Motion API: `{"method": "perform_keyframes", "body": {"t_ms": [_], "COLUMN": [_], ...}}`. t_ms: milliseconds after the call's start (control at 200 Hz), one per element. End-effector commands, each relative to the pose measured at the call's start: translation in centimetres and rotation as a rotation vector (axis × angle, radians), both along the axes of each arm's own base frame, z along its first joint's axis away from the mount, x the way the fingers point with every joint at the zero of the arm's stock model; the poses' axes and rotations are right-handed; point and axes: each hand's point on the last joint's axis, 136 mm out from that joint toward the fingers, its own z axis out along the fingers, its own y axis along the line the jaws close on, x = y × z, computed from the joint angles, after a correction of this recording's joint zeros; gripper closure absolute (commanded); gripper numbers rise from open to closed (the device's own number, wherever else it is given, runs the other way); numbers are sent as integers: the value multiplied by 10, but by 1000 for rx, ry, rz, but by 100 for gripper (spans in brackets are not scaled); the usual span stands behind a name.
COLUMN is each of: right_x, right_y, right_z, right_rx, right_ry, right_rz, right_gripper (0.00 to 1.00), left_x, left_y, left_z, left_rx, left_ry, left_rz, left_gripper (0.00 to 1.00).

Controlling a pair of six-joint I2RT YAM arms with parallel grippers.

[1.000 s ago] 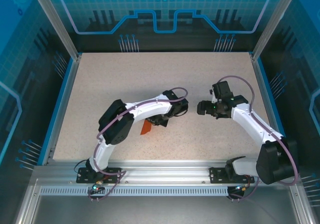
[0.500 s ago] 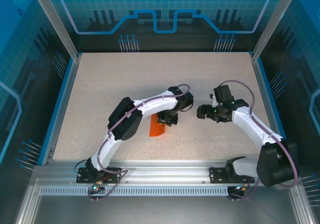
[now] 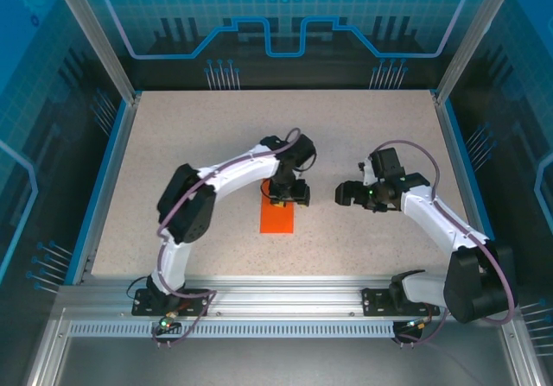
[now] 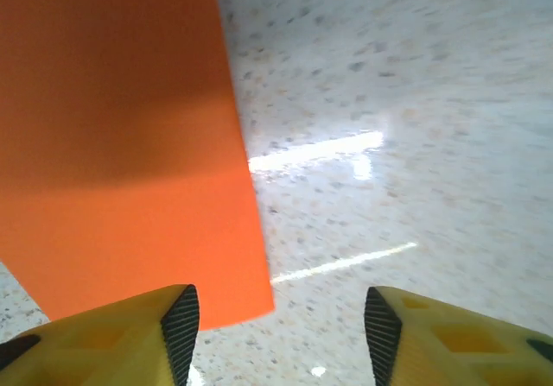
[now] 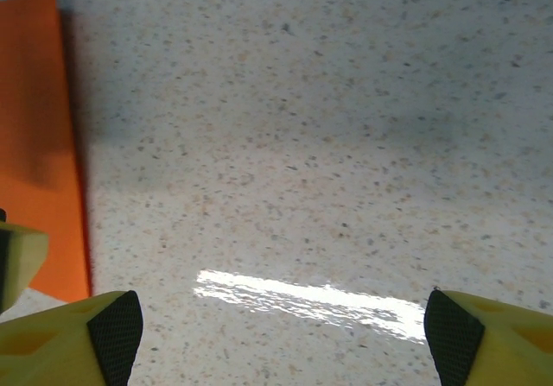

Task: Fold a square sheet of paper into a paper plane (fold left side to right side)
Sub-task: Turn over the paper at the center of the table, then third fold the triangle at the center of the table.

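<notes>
Orange and thin, the sheet of paper (image 3: 276, 218) lies flat on the speckled worktop (image 3: 173, 153) near the middle, already creased into a narrow strip. The left fingers (image 4: 121, 338) stand apart over the middle of its right long edge, holding nothing. The right fingers (image 5: 78, 330) gape wide to its right. It looks feather-light, floppy and apt to slide, so I'd pinch a free long edge and lift gently.

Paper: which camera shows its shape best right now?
Top external. There the paper lies flat on the table as a narrow orange rectangle, with its far part hidden by the left gripper. The left wrist gives a close-up of one long edge and a corner; the right wrist catches a strip at its left border.
</notes>
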Motion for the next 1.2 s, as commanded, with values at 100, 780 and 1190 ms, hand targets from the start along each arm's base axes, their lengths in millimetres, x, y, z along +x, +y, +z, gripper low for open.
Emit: {"method": "perform_keyframes", "body": {"t_ms": [100, 780, 1190], "right_x": [14, 83, 90], "right_y": [43, 181, 172], "right_z": [12, -32, -65], "right_rx": [155, 139, -19], "right_ry": [-20, 78, 115], "right_rz": [72, 194, 193], "right_gripper": [22, 85, 85], "left_x": [18, 10, 11], "left_y": [32, 99, 92], "left_z": [46, -21, -41], "left_rx": [-206, -431, -442], "left_ry": [-157, -80, -25], "left_rz": [60, 325, 308], "left_gripper": [38, 29, 29]}}
